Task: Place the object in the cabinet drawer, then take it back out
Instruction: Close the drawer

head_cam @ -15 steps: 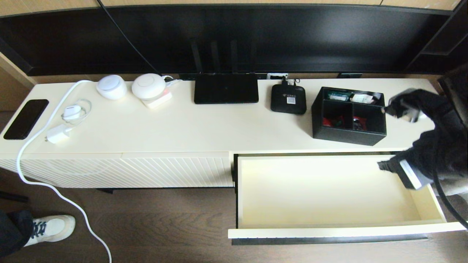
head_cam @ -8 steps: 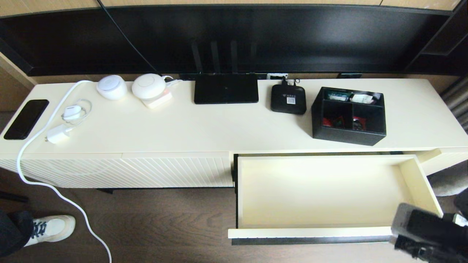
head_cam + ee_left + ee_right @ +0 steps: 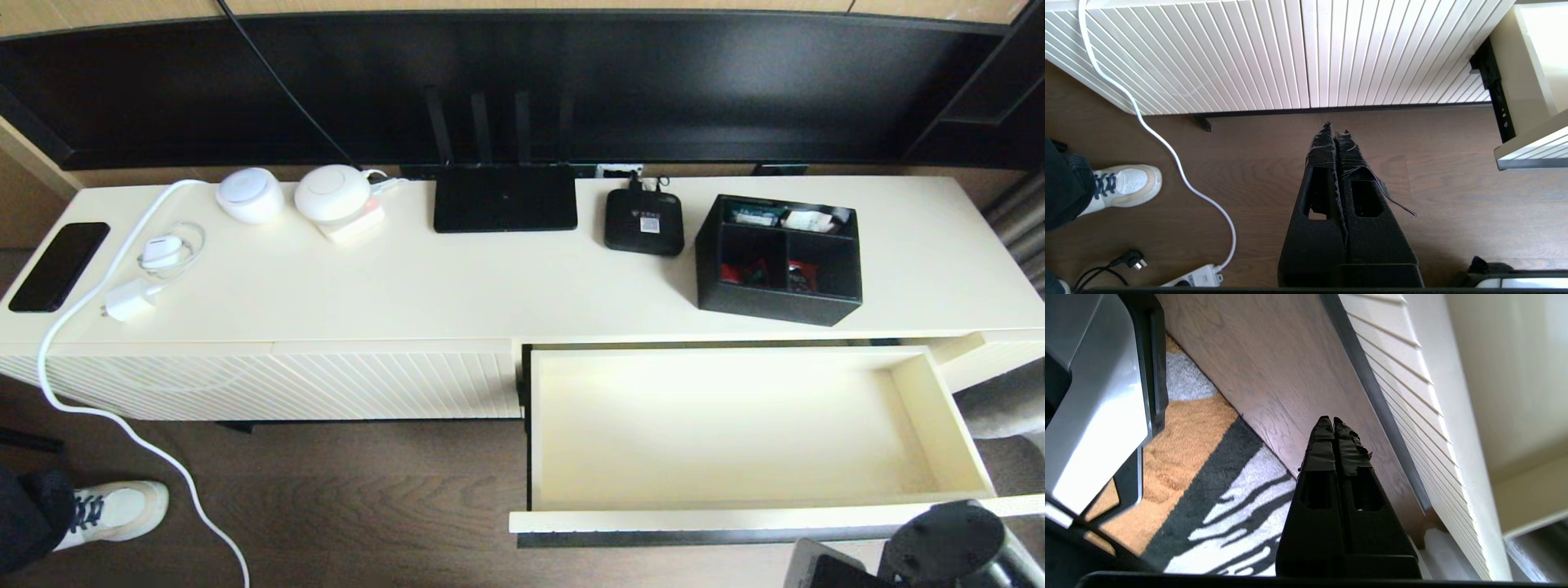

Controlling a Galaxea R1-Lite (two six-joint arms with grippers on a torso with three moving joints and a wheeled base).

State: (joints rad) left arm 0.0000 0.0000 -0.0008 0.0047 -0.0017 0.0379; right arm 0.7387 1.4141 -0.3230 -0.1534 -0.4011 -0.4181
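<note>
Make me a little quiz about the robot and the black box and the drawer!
1. True or false: the organiser box is inside the drawer.
2. What is the drawer like: A) shut, B) pulled open with nothing in it, C) open and full?
3. Fill in: the right gripper points at the ____ with nothing in it.

Key
1. False: it stands on the cabinet top, behind the drawer.
2. B.
3. Floor; its fingers are shut, beside the drawer's ribbed front. The left gripper is shut over the floor too.
</note>
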